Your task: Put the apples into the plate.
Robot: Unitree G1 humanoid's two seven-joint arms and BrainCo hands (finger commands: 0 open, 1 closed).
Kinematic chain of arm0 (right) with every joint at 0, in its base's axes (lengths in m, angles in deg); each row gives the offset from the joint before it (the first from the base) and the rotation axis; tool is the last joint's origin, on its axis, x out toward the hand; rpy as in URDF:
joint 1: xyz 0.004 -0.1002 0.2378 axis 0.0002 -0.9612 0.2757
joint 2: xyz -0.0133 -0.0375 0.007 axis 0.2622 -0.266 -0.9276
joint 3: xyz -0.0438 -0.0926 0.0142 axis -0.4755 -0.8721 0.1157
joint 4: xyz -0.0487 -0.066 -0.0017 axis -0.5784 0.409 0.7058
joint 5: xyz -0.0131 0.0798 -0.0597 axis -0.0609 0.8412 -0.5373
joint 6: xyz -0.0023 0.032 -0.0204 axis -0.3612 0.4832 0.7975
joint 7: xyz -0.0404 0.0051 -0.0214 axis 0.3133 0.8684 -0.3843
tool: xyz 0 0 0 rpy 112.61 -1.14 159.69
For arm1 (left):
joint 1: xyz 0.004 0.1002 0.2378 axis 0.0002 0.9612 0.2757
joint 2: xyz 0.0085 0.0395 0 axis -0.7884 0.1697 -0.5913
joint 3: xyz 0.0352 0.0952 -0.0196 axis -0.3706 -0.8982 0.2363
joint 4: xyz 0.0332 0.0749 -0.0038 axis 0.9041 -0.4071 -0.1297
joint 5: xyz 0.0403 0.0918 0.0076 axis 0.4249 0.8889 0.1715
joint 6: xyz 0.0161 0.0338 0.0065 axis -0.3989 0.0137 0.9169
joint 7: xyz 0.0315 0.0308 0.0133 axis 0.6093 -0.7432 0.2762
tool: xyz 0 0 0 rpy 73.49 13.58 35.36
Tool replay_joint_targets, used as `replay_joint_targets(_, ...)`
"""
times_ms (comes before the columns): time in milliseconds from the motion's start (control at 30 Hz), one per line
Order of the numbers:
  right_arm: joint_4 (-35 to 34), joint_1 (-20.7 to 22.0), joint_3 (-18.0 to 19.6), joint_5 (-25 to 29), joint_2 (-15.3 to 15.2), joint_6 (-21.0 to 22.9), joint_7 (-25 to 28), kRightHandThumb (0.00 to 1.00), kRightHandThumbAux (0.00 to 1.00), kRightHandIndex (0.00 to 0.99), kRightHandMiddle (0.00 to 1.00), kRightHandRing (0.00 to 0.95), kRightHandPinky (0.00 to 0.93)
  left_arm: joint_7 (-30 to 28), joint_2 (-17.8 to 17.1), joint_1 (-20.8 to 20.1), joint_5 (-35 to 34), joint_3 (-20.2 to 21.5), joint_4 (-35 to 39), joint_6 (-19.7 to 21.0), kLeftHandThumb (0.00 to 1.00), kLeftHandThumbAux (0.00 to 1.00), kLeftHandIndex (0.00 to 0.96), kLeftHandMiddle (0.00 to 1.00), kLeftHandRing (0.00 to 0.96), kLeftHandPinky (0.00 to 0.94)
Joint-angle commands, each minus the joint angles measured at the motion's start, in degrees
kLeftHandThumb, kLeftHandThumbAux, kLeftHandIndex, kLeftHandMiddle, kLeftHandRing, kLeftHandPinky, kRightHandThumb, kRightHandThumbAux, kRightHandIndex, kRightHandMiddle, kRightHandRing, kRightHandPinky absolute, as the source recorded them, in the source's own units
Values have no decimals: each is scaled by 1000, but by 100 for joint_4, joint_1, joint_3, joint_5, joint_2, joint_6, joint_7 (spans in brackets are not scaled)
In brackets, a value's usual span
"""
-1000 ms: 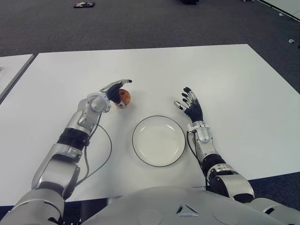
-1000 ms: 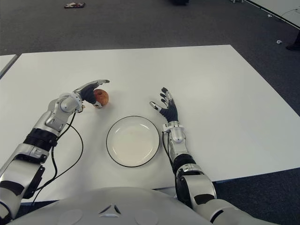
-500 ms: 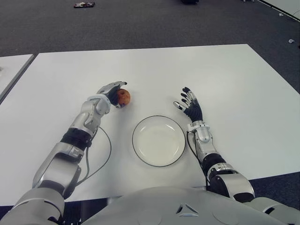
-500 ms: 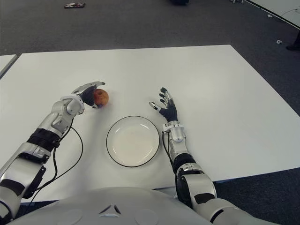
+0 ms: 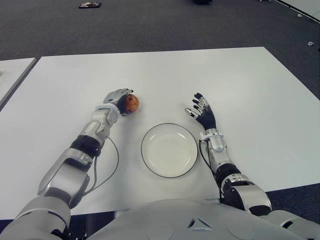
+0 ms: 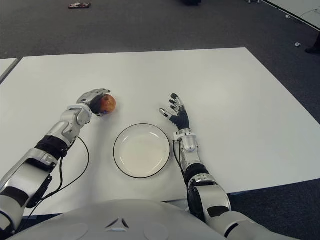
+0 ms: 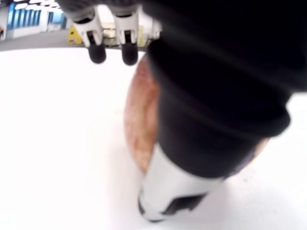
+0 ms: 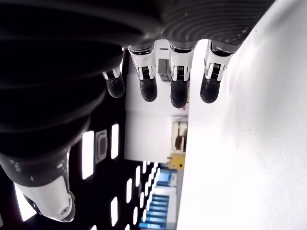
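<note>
We see one apple [image 5: 132, 103], red with some yellow, on the white surface [image 5: 240, 80]. It sits at about 10 o'clock from the plate [image 5: 169, 150], near it but not touching. The left hand [image 5: 119, 100] is around the apple from the left side. In the left wrist view the thumb lies across the front of the apple [image 7: 144, 124] and two fingertips show beyond it, but the hand is still open. The apple sits on the surface.

The plate is white with a thin dark rim, and nothing lies in it. It stands in the near middle part of the surface, between the two arms.

The right hand [image 5: 202, 113] shows at about 2 o'clock from the plate, just beside its rim. Its fingers [image 8: 177, 79] are spread and straight, pointing away from the robot, and they hold nothing.

A thin black cable [image 5: 111, 165] makes a loop on the surface beside the left forearm, at about 9 o'clock from the plate. Around the surface there is dark grey floor [image 5: 150, 25], and a small dark object [image 5: 89, 5] lies on it far away, at about 11 o'clock.
</note>
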Motion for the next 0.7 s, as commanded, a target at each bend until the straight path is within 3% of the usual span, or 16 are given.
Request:
replay_joint_targets(33,257,-276,34,24,22,227,17,182,708,21,107,113,135,108,103,-52,195,-237,-373,11,0,383,0,0,0,0)
replay_joint_targets(700,250,-265,52,19,24,238,20,202,703,24,110,119,143,194,217,-68,113,-419,-641,-156,0,358,0,0,0,0)
